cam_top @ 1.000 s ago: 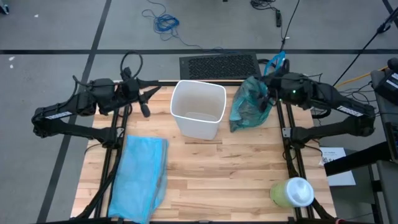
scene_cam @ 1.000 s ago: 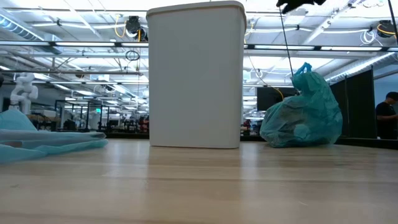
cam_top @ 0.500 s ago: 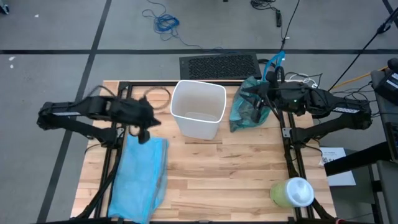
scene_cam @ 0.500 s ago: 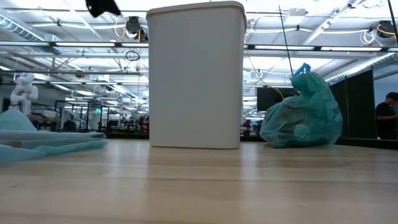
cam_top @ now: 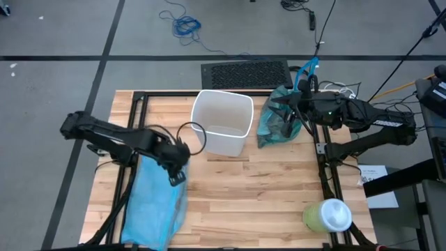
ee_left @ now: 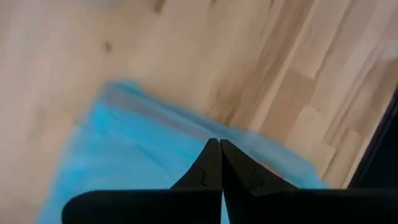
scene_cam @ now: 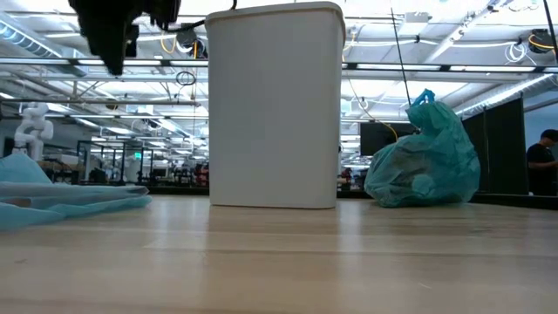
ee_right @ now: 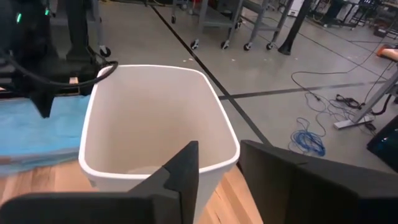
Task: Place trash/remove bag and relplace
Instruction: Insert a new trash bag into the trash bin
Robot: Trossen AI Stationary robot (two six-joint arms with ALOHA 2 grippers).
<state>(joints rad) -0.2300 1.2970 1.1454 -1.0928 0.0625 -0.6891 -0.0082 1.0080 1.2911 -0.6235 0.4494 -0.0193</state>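
Presently, left gripper (cam_top: 175, 176), fingers pressed together and empty, hovers over the sky-blue replacement bag (cam_top: 155, 199) lying flat beside the bin (cam_top: 221, 123); right gripper (cam_top: 281, 111) waits part-open above the filled teal bag (cam_top: 280, 122); advise opening before descent to pinch one layer.

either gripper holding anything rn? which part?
Nothing held. Left gripper is shut and empty above the blue bag. Right gripper is apart, by the bin.

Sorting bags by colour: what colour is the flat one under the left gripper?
Sky blue bag; clearest in the high view.
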